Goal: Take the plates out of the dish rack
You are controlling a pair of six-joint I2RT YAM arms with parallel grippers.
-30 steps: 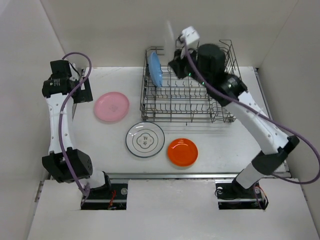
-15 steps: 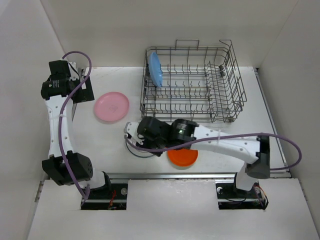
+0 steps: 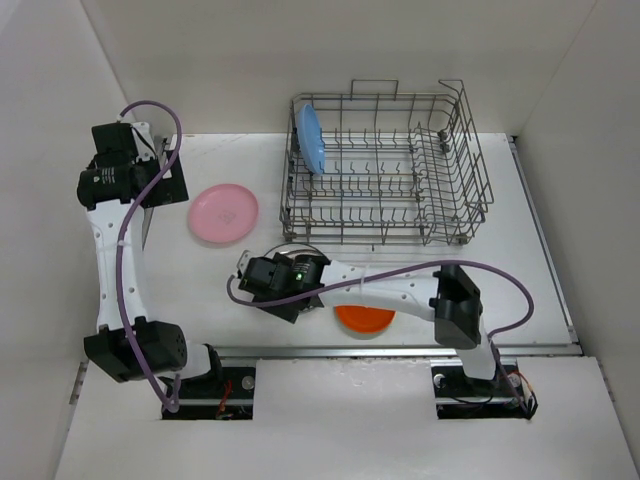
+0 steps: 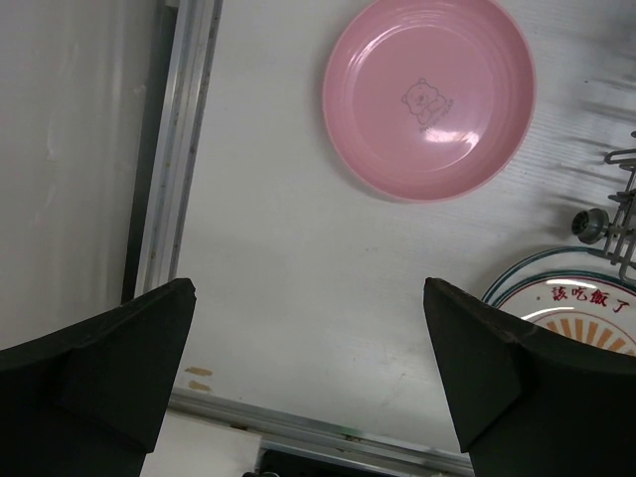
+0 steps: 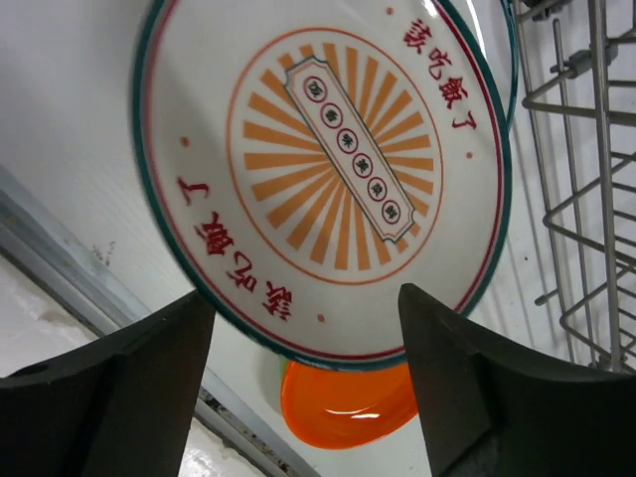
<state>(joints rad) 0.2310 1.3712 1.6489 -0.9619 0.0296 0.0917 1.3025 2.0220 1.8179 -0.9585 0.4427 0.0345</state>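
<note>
The right tool [image 5: 303, 296] stands released just above the sunburst plate [image 5: 328, 159], laid flat for stacking; the left tool [image 4: 308, 288] gapes idle.

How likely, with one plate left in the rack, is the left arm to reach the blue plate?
Probably yes: the blue plate stands at the rack's left end, open from above, the left arm's fingers are open, and the right arm is by the white plate.

Bright, even light; soft shadows; glare on pink plate [image 4: 429, 94].
</note>
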